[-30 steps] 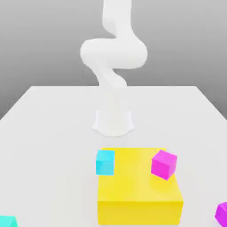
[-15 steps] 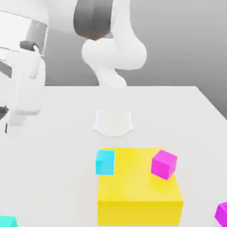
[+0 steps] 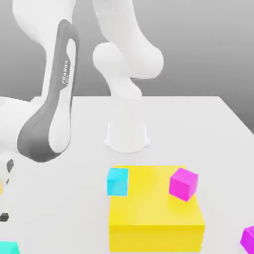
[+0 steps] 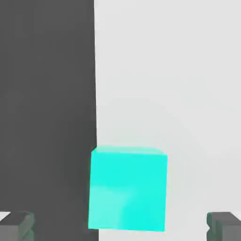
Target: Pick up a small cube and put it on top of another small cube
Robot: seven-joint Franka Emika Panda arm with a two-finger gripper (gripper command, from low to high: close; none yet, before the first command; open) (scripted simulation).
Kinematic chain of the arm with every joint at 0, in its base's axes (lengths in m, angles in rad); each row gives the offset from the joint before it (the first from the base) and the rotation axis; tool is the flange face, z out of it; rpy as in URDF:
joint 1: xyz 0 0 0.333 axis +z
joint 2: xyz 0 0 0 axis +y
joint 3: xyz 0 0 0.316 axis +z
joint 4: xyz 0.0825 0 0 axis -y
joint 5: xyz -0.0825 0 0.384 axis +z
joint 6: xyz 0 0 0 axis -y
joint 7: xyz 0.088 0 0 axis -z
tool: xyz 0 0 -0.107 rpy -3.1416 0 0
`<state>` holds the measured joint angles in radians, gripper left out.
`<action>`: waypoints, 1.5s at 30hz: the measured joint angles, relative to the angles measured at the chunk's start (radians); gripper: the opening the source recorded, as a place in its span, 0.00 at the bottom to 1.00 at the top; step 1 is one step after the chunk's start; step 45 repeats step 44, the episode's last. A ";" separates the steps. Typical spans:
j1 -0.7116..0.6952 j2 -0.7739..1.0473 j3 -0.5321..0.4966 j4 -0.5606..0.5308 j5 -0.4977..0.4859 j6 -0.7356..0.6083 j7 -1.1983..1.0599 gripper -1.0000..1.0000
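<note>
A small cyan cube lies at the table's near corner on the exterior view's left. My gripper hangs above it at that view's left border. In the hand view the same cyan cube sits below and between my fingertips. The jaws stand wide apart and open, holding nothing. A second cyan cube rests on top of a big yellow block, at its left edge. One magenta cube sits on top of that block. Another magenta cube lies on the table at the exterior view's right border.
The table's edge runs right beside the cyan cube under my hand, with dark floor beyond it. The arm's white base stands mid-table behind the yellow block. My forearm crosses the exterior view's left half.
The arm has swung down into the exterior view's left. The hand has dropped to the left border above the corner cyan cube. No cube has moved.
</note>
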<state>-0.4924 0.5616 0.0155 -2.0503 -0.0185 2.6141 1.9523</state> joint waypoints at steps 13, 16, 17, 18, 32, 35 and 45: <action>0.003 -0.070 0.005 -0.020 0.001 -0.051 -0.005 0.00; 0.049 -0.174 0.054 -0.085 -0.031 -0.095 -0.057 0.00; 0.065 -0.207 0.073 -0.108 -0.040 -0.108 -0.078 0.00; 0.080 -0.240 0.093 -0.131 -0.047 -0.119 -0.101 0.00; 0.385 -0.714 0.303 -0.473 0.079 -0.244 -0.566 0.00; 0.466 -0.821 0.326 -0.547 0.141 -0.267 -0.689 0.00; 0.477 -0.713 0.362 -0.625 0.117 -0.081 -0.699 1.00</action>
